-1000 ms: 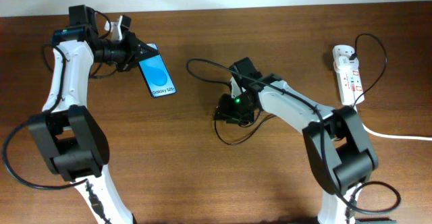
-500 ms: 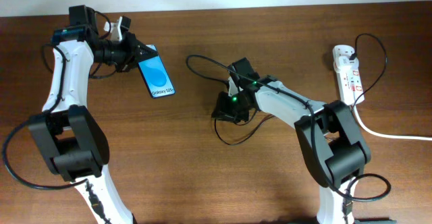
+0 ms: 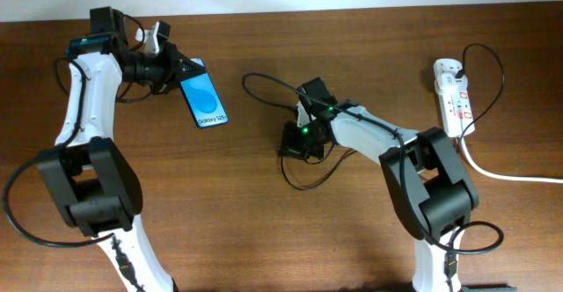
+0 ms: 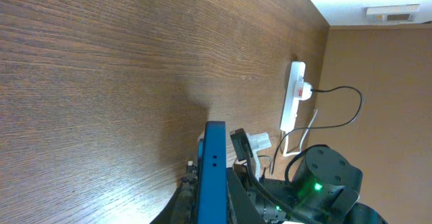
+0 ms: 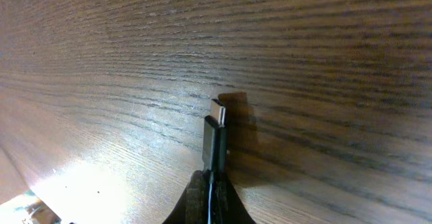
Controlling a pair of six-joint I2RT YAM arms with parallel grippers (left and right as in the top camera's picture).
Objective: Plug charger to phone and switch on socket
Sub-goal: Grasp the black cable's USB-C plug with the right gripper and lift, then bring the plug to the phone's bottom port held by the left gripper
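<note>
The phone [image 3: 206, 96] has a bright blue screen with "Galaxy S25" text and is held tilted above the table's upper left. My left gripper [image 3: 182, 67] is shut on its upper end; in the left wrist view the phone's blue edge [image 4: 214, 163] stands between the jaws. My right gripper [image 3: 291, 142] is shut on the charger's black plug tip [image 5: 215, 137], which points at the wood just above the table. The thin black cable [image 3: 264, 83] loops around the right wrist. The white socket [image 3: 454, 96] with red switches lies at the far right, and also shows in the left wrist view [image 4: 294, 99].
A black cable [image 3: 493, 63] arcs from the socket's top around its right side. The socket's thick white cord [image 3: 510, 176] runs off to the right edge. A pale wall strip borders the table's far edge.
My right gripper has shifted slightly left with the plug tip, and the right arm has swung a little. The left arm and the phone have not moved.
</note>
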